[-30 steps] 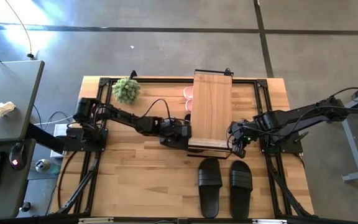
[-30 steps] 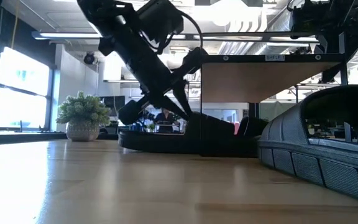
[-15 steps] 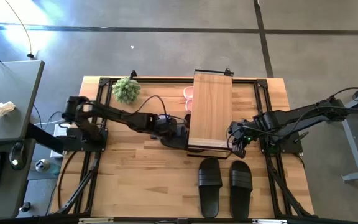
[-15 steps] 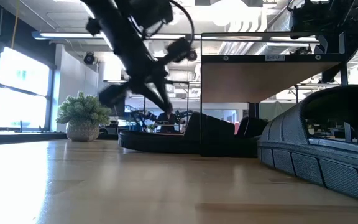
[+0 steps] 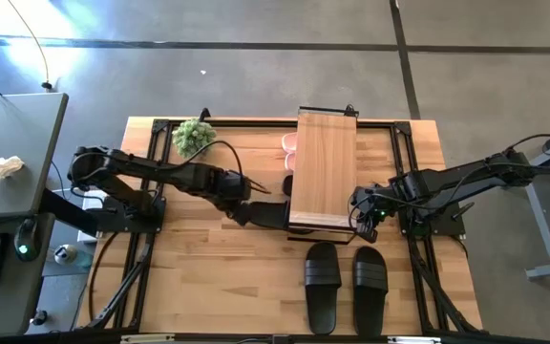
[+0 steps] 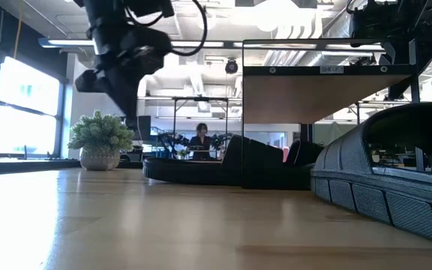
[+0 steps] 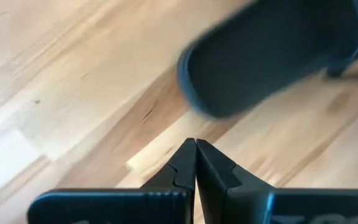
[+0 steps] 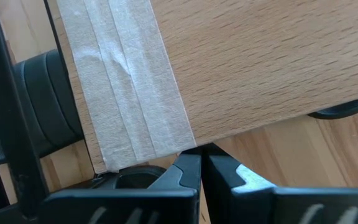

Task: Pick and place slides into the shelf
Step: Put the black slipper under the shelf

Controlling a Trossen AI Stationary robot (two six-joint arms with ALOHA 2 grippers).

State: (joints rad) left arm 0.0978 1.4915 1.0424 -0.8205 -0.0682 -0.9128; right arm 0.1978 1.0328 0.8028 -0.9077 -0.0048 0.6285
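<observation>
The shelf [image 5: 323, 170] stands mid-table, its light-wood plank on a black wire frame. One black slide [image 5: 267, 212] lies flat, sticking out from under the shelf's left near side; it also shows ahead in the left wrist view [image 7: 272, 50]. My left gripper [image 5: 240, 199] hangs shut just left of it, above the table, touching nothing [image 7: 196, 149]. A pink pair [image 5: 290, 143] peeks out at the shelf's far left. Two black slides [image 5: 323, 285] [image 5: 370, 285] lie side by side near the near edge. My right gripper [image 5: 363, 220] is shut at the shelf's near right corner. My right gripper [image 8: 201, 155] has its shut fingertips at the near edge of the plank [image 8: 185, 140], beside a strip of pale tape, pointing mostly down, reaching from the table's right. I cannot tell whether they touch the wood.
A small potted plant [image 5: 194, 137] stands at the far left of the table. Black frame rails [image 5: 151, 182] run along both sides. Another black slide [image 8: 42, 106] lies under the shelf. Bare wood lies left of the black pair [image 5: 218, 277].
My left gripper has drawn back from the black slide toward the table's left edge and risen. The slide has stayed lying half under the shelf. My right arm has kept still.
</observation>
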